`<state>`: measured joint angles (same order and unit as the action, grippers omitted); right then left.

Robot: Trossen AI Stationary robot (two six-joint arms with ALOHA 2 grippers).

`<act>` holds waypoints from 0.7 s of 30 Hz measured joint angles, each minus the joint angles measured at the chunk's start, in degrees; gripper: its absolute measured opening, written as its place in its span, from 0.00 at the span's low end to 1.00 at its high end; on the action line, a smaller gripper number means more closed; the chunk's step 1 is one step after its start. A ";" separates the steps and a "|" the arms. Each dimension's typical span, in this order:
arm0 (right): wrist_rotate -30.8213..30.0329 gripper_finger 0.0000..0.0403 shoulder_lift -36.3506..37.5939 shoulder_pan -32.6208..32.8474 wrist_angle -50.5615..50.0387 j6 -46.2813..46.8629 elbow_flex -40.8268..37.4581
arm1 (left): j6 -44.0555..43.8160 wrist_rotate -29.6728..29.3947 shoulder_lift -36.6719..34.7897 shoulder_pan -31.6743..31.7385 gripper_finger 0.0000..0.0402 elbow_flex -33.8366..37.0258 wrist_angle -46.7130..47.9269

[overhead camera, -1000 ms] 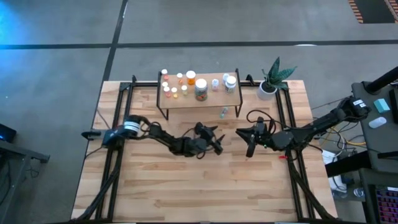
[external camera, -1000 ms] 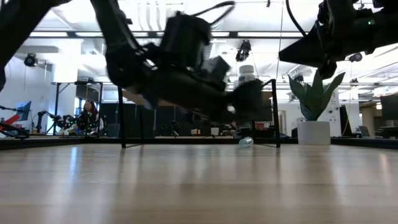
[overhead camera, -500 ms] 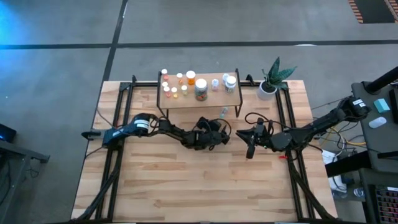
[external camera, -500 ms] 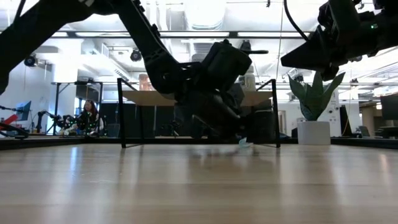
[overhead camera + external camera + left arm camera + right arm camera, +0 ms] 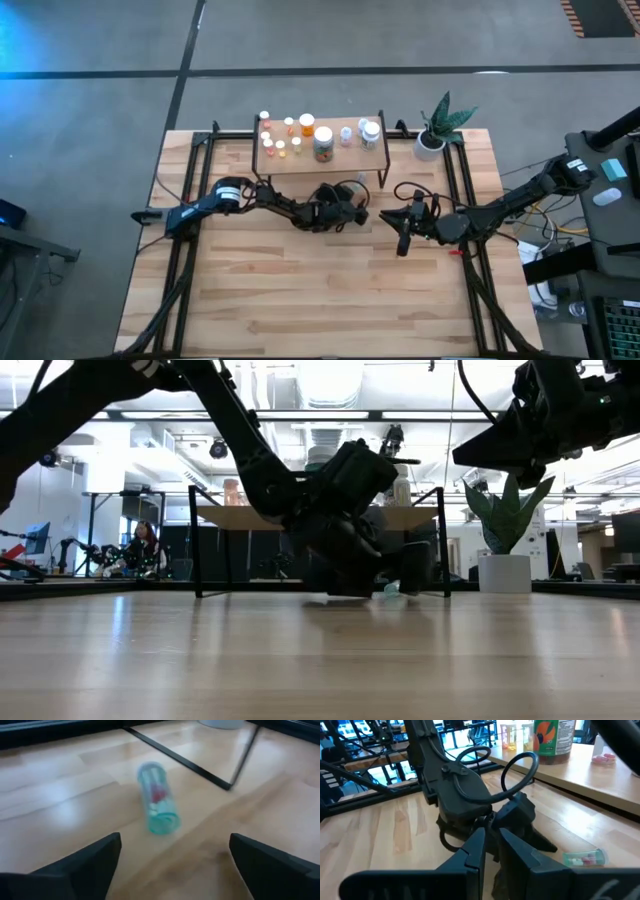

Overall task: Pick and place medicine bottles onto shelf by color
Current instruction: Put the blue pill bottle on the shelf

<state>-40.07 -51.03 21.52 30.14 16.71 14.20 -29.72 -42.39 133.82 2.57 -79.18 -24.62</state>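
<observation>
Left claw: the black left claw (image 5: 352, 214) is being held low over the big wood-plank table (image 5: 300, 300), close to the front of the shelf. Its two dark fingers (image 5: 85, 865) are being held wide apart, and nothing is being gripped between them.

Lying bottle: a small see-through blue-green bottle (image 5: 157, 802) with red and white pills inside is being seen lying on its side on the table, just ahead of the open left claw and not touching it. It is also being seen near a thin black leg of the shelf (image 5: 243, 757).

Shelf: a low light-wood board on thin black legs (image 5: 375, 158) is being seen at the far side of the table. Small orange, red, yellow, clear and white bottles (image 5: 307, 126) are being kept upright on top of it.

Right claw: the black right claw (image 5: 402, 236) is being held above the table, to the right of the left claw and apart from it. Its fingers (image 5: 470, 857) are being kept almost closed, with nothing between them.

Plant: a white pot with a green plant (image 5: 432, 140) is being seen at the far right corner of the table.
</observation>
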 joint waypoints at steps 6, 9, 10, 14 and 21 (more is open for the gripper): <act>0.00 0.11 0.00 0.02 0.17 -0.02 0.00 | -0.36 -1.63 0.07 1.17 0.90 -0.07 -0.04; 0.00 0.11 0.00 0.00 0.18 -0.02 0.00 | -2.30 -0.99 0.09 1.92 0.88 -0.07 -0.34; 0.00 0.11 0.00 0.00 0.16 -0.06 0.00 | -2.84 -0.38 0.09 2.13 0.88 -0.17 -0.36; 0.00 0.11 0.00 0.00 0.17 -0.21 0.00 | -2.97 1.38 0.09 2.40 0.85 -0.62 -0.41; -0.02 0.11 0.00 -0.02 0.17 -0.45 0.00 | -2.93 1.81 0.09 2.45 0.82 -1.49 -0.37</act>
<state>-40.10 -51.03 21.50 30.32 16.26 14.20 -32.64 -40.58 133.91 5.02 -80.66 -24.99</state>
